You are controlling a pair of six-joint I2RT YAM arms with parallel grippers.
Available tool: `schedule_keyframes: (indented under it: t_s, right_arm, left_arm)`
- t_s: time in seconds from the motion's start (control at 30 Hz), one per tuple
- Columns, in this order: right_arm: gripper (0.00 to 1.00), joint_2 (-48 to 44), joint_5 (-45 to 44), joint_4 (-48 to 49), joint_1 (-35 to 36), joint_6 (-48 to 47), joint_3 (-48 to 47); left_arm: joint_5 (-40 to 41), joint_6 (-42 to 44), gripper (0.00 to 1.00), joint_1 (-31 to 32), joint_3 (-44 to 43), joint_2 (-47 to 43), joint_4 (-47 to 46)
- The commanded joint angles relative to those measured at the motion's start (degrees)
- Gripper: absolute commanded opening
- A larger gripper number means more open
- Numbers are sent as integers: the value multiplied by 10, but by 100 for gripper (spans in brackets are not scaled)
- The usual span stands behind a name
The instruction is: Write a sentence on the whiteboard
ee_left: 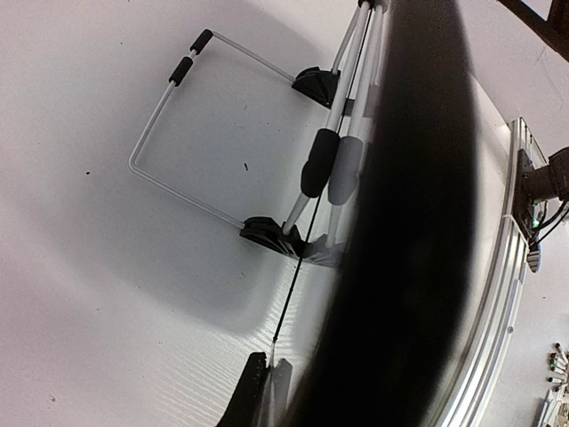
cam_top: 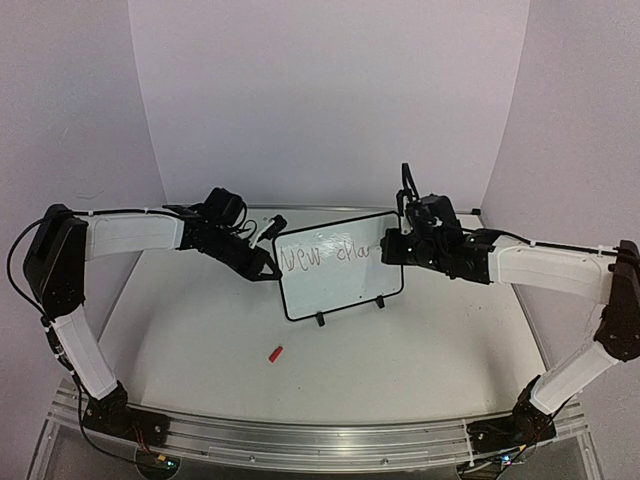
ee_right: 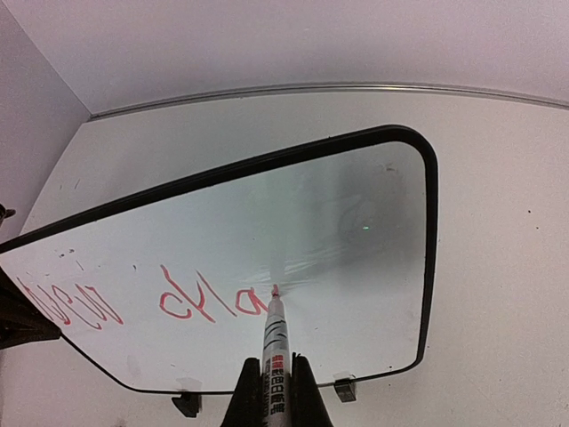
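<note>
The whiteboard stands tilted on its two black feet at the table's middle. My left gripper is shut on its left edge; in the left wrist view the whiteboard shows edge-on, running into the left gripper. My right gripper is shut on a slim marker, and the marker's red tip touches the whiteboard. The sentence is red handwriting reading about "New cha". In the right wrist view the sentence ends just left of the tip, above the right gripper.
A small red cap lies on the table in front of the board. A wire stand with black foam sleeves props the board from behind. A metal rail runs along the near edge. Pale backdrop walls close in the back and sides.
</note>
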State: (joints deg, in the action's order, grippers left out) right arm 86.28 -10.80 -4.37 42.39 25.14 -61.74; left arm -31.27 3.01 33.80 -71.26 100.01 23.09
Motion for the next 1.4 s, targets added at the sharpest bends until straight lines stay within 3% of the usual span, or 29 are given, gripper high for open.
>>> schedule_keyframes:
  t_s: [0.0,1.37]
  right_arm:
    - [0,8,-3,1,-3,5,-1]
    - [0,-3,-48,1,-3,-6,-29]
  left_arm:
    - [18,5,0,8,-21,-5,17]
    - [19,6,0,8,-21,-6,17]
